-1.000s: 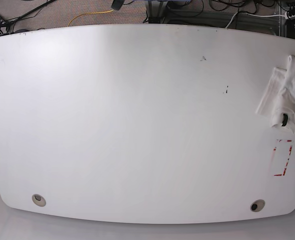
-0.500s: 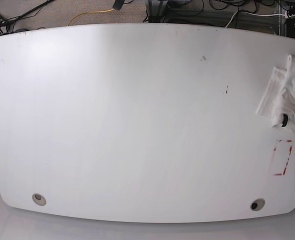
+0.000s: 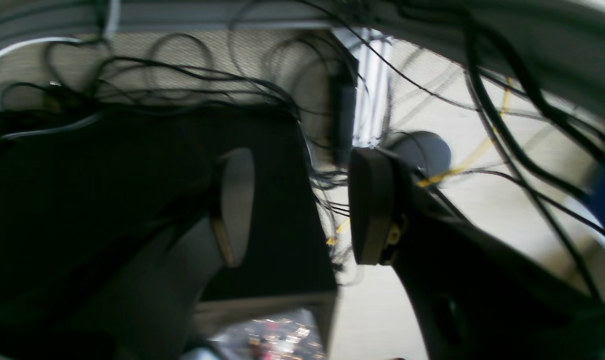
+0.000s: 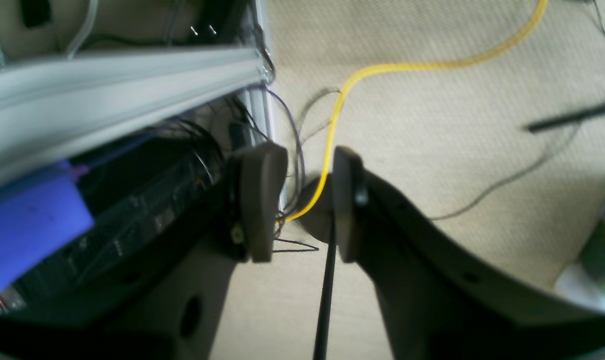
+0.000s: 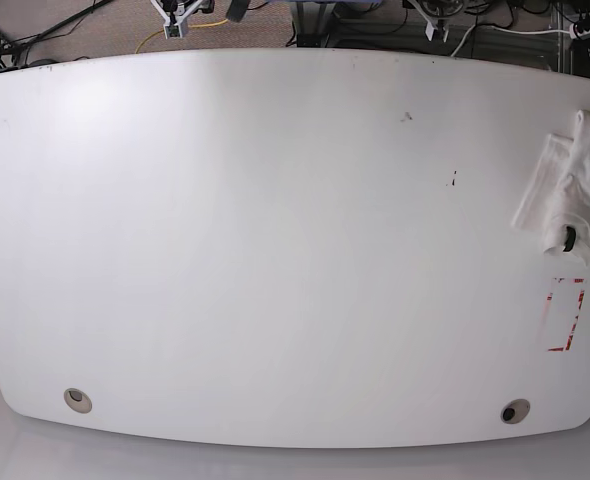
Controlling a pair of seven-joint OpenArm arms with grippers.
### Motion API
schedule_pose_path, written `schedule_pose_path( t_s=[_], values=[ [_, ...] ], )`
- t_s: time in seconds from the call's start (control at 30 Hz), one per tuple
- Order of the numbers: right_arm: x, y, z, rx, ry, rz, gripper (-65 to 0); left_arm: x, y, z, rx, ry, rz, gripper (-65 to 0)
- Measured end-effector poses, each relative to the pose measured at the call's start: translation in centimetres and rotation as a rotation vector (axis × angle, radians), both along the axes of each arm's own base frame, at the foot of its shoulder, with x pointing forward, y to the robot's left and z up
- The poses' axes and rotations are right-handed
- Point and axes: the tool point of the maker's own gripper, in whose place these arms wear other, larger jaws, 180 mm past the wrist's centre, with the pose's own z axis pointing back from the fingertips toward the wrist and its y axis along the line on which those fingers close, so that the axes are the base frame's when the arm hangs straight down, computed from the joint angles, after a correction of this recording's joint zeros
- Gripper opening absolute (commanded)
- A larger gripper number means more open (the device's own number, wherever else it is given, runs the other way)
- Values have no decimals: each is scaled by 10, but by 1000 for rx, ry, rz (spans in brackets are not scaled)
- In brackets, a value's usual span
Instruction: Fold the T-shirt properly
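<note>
While the T-shirt [image 5: 575, 190] lay bunched at the table's [image 5: 275, 250] right edge, unfolded and untouched, both arms sat beyond the far edge. The left gripper [image 3: 302, 205] and right gripper [image 4: 307, 200] hung parted and empty over floor cables, still moving before the first reach.

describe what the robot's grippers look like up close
Both wrist views show two-fingered grippers in dark grey-black plastic. The left gripper has flat oval fingers, one with a paler grey face. The right gripper has rounded dark pads on broad curved black arms.
</note>
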Motion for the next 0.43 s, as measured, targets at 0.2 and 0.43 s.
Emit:
schedule_pose_path(
  t_s=[0.2, 0.43],
  values=[
    [-5, -1, -7, -34, 48, 16, -465, 5, 6, -3, 74, 52, 3, -375],
    [4, -4, -8, -47, 38, 19, -465, 8, 2, -5, 82, 64, 3, -372]
  ],
)
